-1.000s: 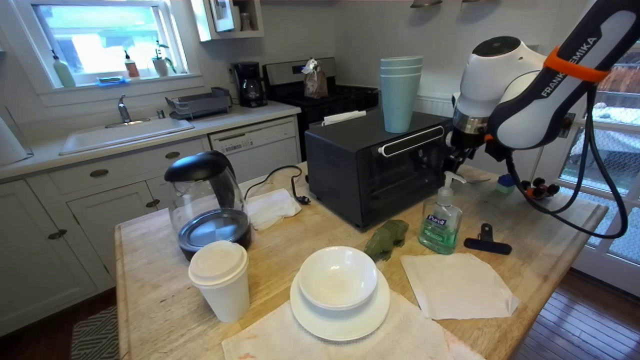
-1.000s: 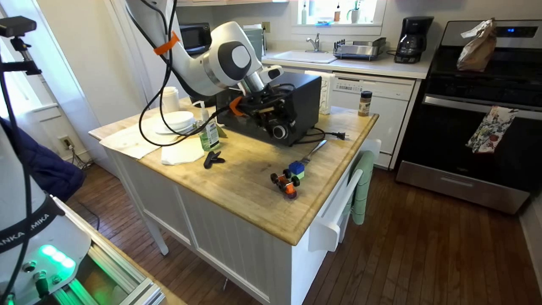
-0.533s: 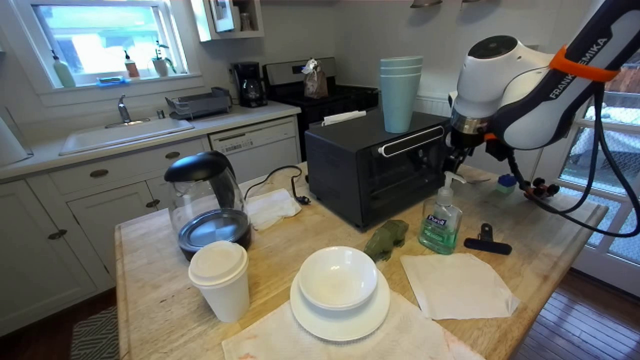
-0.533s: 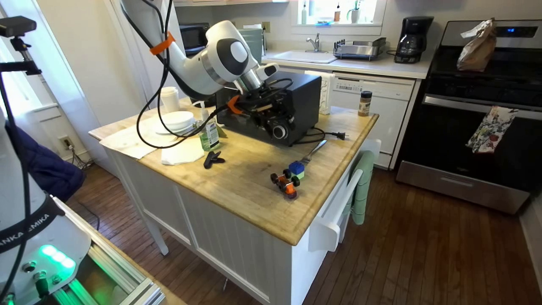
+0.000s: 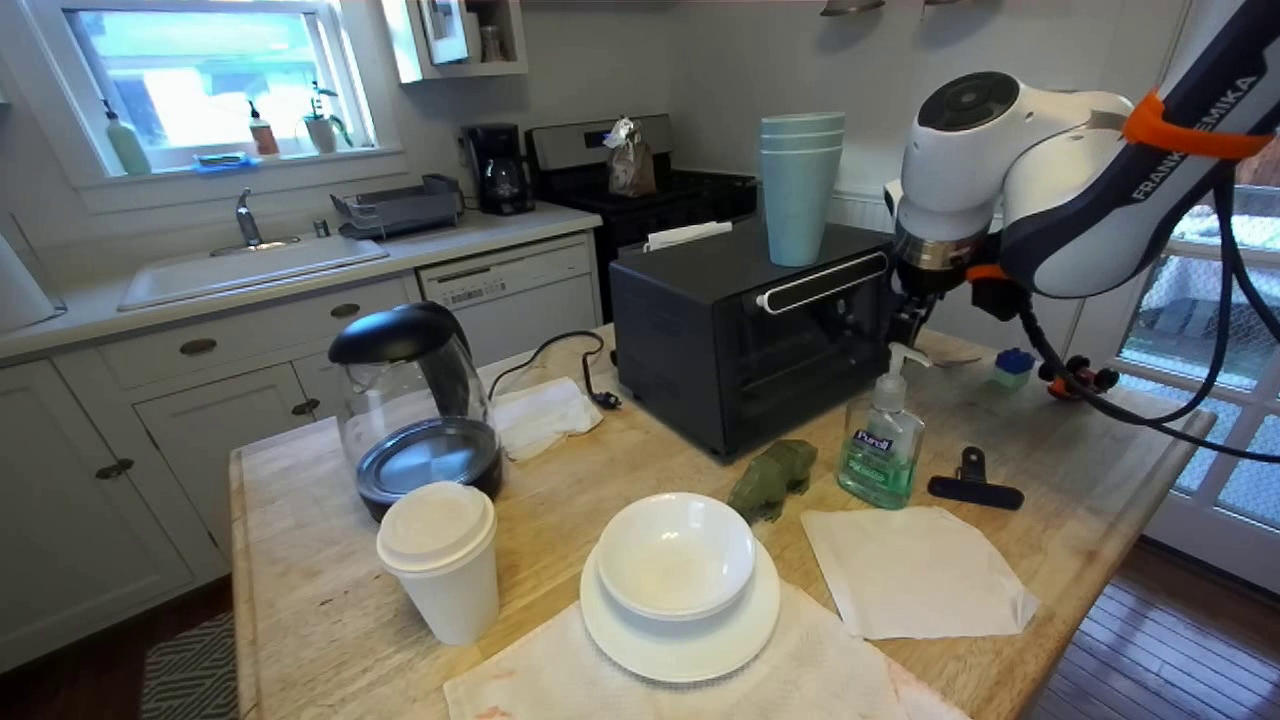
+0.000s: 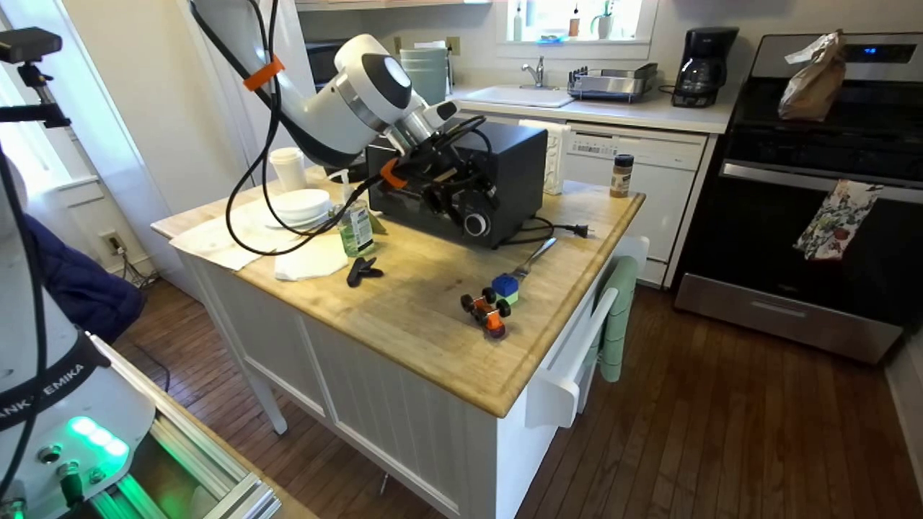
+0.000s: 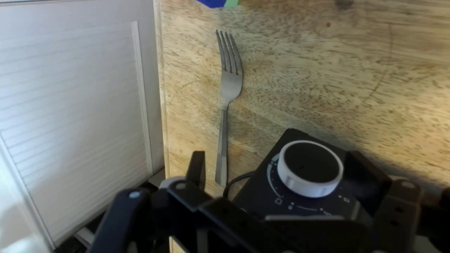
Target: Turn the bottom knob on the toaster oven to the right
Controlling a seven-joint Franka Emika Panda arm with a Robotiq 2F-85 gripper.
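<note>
We had the gripper (image 7: 280, 169) spread, the bottom knob (image 7: 310, 167) of the toaster oven (image 5: 745, 340) between its fingers (image 7: 197, 168), closer to one; whether touching, we could not tell. We judged the knob hard and smooth, best pinched across its white rim (image 7: 309, 190), the oven likely heavy enough to stay put.

A wooden table (image 6: 404, 310) carries the toaster oven (image 5: 745, 350), kettle (image 5: 415, 410) and fork (image 7: 224, 112).
</note>
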